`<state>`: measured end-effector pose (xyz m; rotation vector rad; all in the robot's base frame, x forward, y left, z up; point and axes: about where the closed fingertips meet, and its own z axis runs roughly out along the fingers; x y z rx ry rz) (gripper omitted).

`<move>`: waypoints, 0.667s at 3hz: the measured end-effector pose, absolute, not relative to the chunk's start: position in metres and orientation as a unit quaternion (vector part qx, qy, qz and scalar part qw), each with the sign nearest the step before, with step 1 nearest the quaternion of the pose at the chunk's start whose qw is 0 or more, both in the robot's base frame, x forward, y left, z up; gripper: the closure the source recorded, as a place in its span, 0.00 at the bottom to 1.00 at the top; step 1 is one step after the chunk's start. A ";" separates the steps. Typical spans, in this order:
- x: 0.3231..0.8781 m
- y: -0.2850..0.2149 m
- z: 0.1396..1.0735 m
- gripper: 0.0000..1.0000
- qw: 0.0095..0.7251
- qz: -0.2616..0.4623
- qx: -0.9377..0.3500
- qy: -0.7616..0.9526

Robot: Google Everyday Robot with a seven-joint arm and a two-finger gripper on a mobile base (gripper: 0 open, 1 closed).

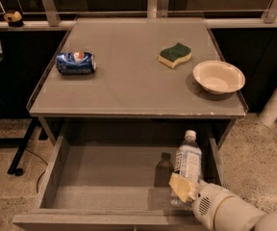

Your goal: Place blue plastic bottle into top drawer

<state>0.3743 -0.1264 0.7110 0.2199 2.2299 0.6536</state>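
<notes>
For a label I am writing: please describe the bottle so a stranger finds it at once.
Find the open drawer under the grey table. At its right side the gripper holds the bottle. It is clear with a white cap, unlike the blue can.

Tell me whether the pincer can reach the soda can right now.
Probably not yet: the pincer is shut on the bottle at the right of the drawer, while the can lies uncovered at the far left of the table.

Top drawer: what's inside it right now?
Bare grey floor in the drawer. At its right side the gripper holds the bottle upright. Gripper and arm cover the bottle's base and that front corner, so contact with the floor can't be seen.
</notes>
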 end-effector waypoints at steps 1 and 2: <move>0.396 -0.129 0.695 1.00 0.374 0.265 0.081 0.885; 0.421 -0.109 0.687 1.00 0.354 0.281 0.049 0.891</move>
